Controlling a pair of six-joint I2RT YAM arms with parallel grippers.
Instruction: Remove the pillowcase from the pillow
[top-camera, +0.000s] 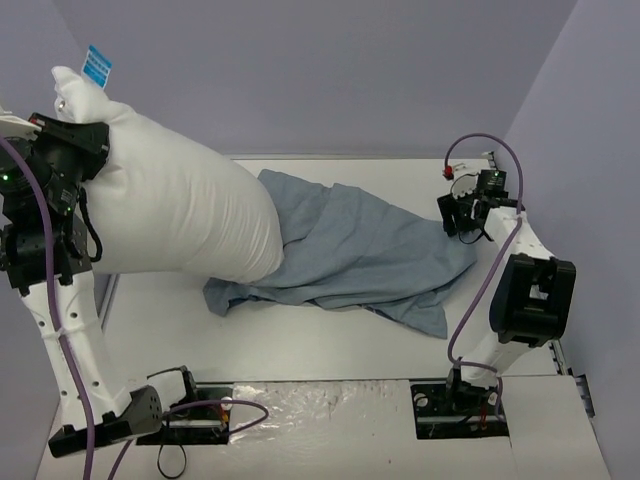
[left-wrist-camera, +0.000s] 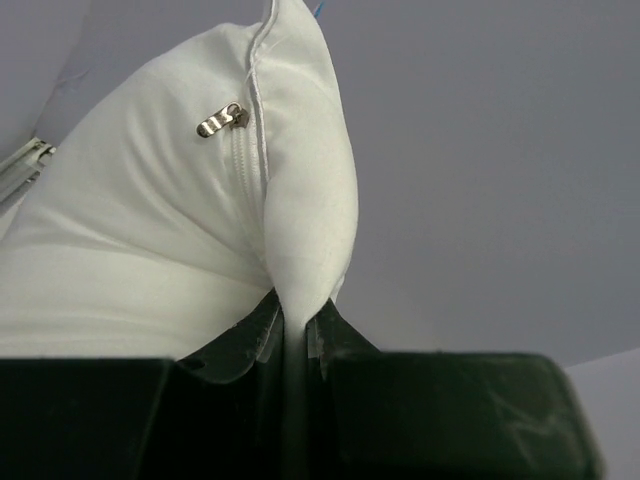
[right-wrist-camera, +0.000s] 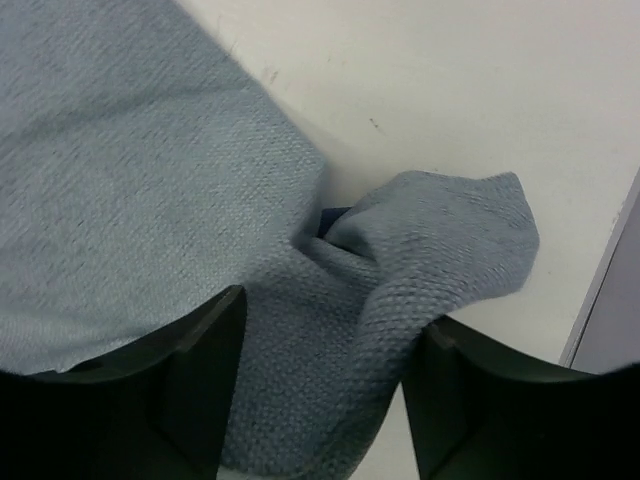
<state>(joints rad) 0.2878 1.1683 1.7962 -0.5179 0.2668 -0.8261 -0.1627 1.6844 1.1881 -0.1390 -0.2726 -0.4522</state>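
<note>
Now | pillow (top-camera: 180, 210) slants up-left, left gripper (left-wrist-camera: 292, 325) clamping its corner | right gripper (right-wrist-camera: 325, 320) parted around pillowcase (top-camera: 350, 250)

This is a robotics lab test cell, not a home. Bare lavender-grey walls (top-camera: 300, 70) box in a plain white table (top-camera: 300, 340) on three sides. Two white-and-black robot arms, the left arm (top-camera: 60, 300) and the right arm (top-camera: 525, 295), are bolted to black base plates (top-camera: 460, 405) at its near edge. Purple cables (top-camera: 485, 137) loop along the arms in the open.

Bright, even, diffuse light with soft shadows, mostly sharp
</note>
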